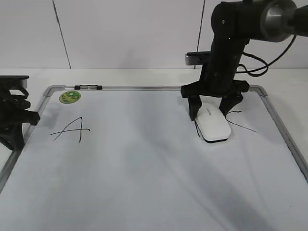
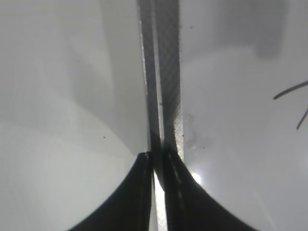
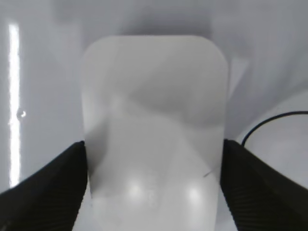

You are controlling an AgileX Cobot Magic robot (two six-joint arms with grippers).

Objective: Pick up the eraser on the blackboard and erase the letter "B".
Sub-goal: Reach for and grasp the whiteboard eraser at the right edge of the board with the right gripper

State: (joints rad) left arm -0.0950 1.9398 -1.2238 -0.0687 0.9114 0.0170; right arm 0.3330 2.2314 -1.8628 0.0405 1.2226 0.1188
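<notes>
Both fingers (image 3: 53,187) of the right arm straddle the eraser (image 1: 213,126) on the blackboard (image 1: 144,163), apparently touching its sides, so the grasp step seems underway; next comes lifting toward the letter "B", largely hidden beneath it, while left fingers (image 2: 159,192) rest closed.

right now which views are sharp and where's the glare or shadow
Exterior view: sharp, with soft arm shadows fanning across the large white metal-framed whiteboard. Left wrist view: the closed left hand is blurred and dark, with a small bright glare spot beside it. Right wrist view: soft focus, the white rounded plastic eraser hazy between the right hand's fingers, and a glare streak at far left.
</notes>
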